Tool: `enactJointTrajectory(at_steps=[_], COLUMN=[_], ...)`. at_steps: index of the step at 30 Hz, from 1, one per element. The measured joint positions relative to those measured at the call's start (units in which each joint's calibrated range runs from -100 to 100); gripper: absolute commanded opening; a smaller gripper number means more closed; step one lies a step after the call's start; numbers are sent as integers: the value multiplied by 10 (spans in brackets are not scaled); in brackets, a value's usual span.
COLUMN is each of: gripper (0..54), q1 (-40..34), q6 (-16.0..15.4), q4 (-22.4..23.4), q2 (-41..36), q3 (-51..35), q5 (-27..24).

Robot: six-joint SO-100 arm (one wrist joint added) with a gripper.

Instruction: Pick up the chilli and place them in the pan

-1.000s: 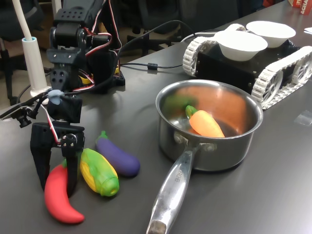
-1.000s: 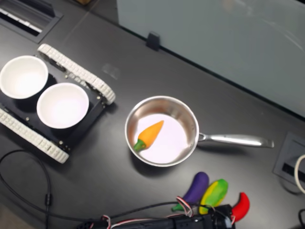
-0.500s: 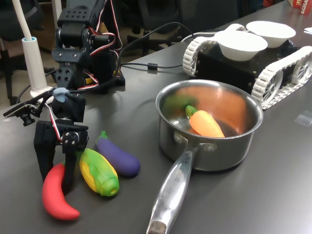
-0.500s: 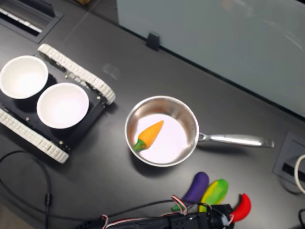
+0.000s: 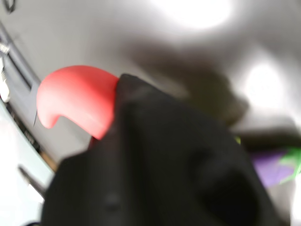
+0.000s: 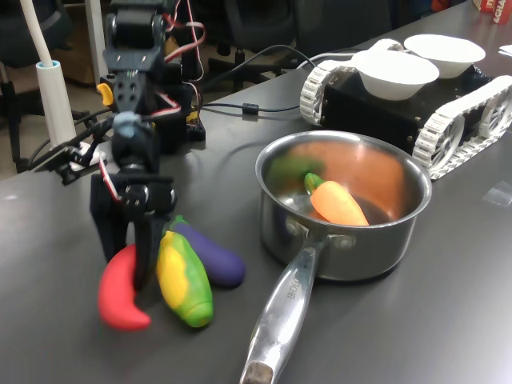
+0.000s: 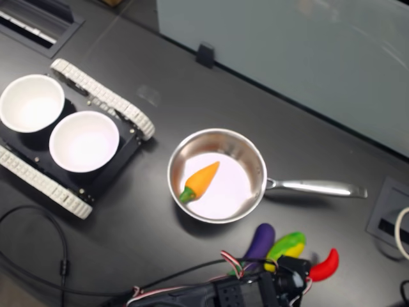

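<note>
Red chilli (image 5: 75, 101) at left of wrist view, pinched by black jaws. 1st exterior view: gripper (image 6: 132, 256) clamps chilli (image 6: 120, 292) on worktop (image 6: 416, 328), w/ toy corn (image 6: 186, 280) touching; carrot (image 6: 336, 202) in pan (image 6: 344, 204). 2nd exterior view: chilli (image 7: 324, 265) right of corn (image 7: 286, 244).

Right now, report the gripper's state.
Gripper: shut on the chilli, fingers straddling its upper end beside the corn.

Dark table (image 6: 448, 304) w/ pan (image 6: 376, 240), chilli (image 6: 120, 292), corn (image 6: 186, 278), eggplant (image 6: 214, 256), tracked rover (image 6: 448, 120).
</note>
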Motion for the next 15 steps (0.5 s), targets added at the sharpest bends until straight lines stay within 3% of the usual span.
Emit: enactJointTrajectory(at_steps=[15], gripper=[0], q1=[-89], q6=[-3], q4=[106], q2=[-186], q3=[-11], q5=[-118])
